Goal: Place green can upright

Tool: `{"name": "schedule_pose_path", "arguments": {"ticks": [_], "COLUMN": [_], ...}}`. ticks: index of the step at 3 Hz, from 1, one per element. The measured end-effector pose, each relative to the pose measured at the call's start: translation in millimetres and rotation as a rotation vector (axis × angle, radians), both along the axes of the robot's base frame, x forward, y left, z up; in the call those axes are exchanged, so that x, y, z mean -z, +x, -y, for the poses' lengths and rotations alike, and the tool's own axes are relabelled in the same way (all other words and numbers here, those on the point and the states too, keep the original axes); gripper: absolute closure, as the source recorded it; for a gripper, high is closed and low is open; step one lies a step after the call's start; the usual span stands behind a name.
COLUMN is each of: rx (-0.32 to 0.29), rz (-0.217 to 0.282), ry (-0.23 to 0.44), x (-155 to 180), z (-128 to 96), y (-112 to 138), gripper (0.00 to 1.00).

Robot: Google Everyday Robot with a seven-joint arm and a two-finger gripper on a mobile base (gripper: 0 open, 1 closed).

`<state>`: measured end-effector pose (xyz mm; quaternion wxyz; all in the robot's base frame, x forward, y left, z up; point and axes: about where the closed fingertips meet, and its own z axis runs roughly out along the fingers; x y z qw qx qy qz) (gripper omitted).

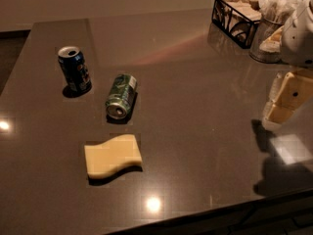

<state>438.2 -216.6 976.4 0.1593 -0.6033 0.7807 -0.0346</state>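
The green can [121, 96] lies on its side on the dark table [195, 82], left of centre, its silver end facing the front. A dark blue can [75, 68] stands upright just behind and to the left of it. My gripper [283, 102] hangs at the right edge of the view, above the table and far to the right of the green can. It holds nothing that I can see.
A yellow sponge [113, 156] lies in front of the green can. A black wire basket [236, 12] and a cup of packets [270, 31] stand at the back right. The table's front edge [210, 212] runs along the bottom.
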Motion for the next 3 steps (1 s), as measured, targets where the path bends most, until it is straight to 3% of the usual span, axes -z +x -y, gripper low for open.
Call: {"name": "schedule_pose_path", "arguments": {"ticks": [2,3], "rx": [-0.025,-0.090], "rz": [0.009,0.002], "ry": [-0.008,-0.017], "x": [-3,0], "z": [-8,-22], "y": [8,25], "gripper": [0.00,0.00]}}
